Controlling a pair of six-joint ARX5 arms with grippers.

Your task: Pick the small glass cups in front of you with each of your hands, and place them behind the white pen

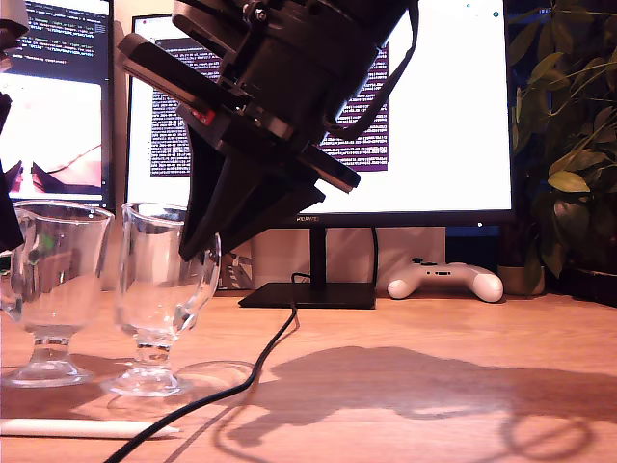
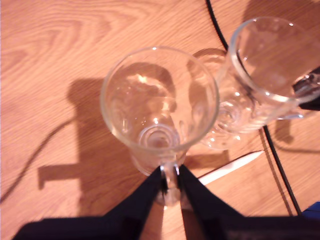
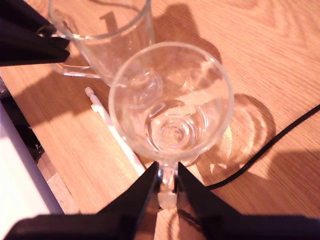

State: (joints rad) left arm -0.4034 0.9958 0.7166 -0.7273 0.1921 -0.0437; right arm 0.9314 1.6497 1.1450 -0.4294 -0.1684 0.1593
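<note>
- Gripping the looped handle of one clear stemmed glass mug [image 2: 159,107], my first gripper [image 2: 170,180] has both black fingers clamped on it.
- My second gripper [image 3: 168,181] pinches the handle of the other glass mug [image 3: 171,102] the same way.
- Mugs stand side by side on the wooden table [image 1: 434,386], at the exterior view's left.
- Slim white pen [image 1: 87,427] lies in front of them, near the black cable [image 1: 260,359].
</note>
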